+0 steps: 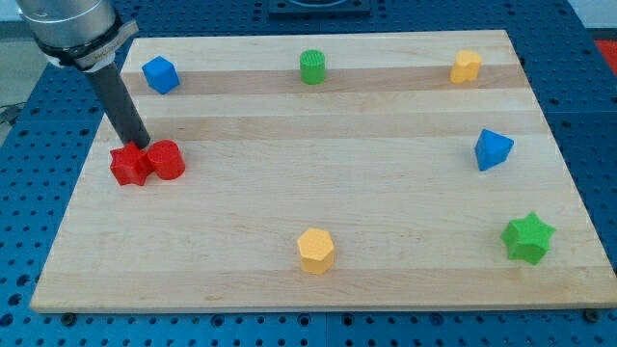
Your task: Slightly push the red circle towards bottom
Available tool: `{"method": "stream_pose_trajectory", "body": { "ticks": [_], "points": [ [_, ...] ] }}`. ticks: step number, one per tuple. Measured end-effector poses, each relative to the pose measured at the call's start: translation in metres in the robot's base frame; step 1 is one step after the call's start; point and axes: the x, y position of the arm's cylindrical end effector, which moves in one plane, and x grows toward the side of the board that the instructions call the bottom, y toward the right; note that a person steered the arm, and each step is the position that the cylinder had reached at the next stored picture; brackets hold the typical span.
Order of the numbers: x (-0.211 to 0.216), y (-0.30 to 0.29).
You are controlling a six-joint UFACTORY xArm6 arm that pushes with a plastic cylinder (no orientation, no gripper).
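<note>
Because the red circle (167, 159) must slide a little toward the view's bottom, my tip (141, 146), a bare rod with no pincer to open or close, sits at its eleven o'clock, wedged above the seam where it touches the red star (128, 166). Going rightward I count two blue blocks (160, 74) (493, 149), two green (312, 66) (527, 237), and two yellow (315, 251) (466, 66), all well apart from the red pair on the wooden board (318, 193).

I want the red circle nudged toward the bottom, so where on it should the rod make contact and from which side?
Contact the red circle on its top-facing edge, coming from the view's top, probably slightly right of centre. My tip sits just above the seam where the circle touches the red star on its left; pushing there would likely drag the star too. The round wall can slip sideways, so push through its middle.
</note>
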Motion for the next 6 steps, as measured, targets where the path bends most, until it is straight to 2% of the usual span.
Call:
{"method": "stream_pose_trajectory", "body": {
  "ticks": [5, 6],
  "points": [
    [-0.003, 0.03],
    [0.009, 0.03]
  ]
}}
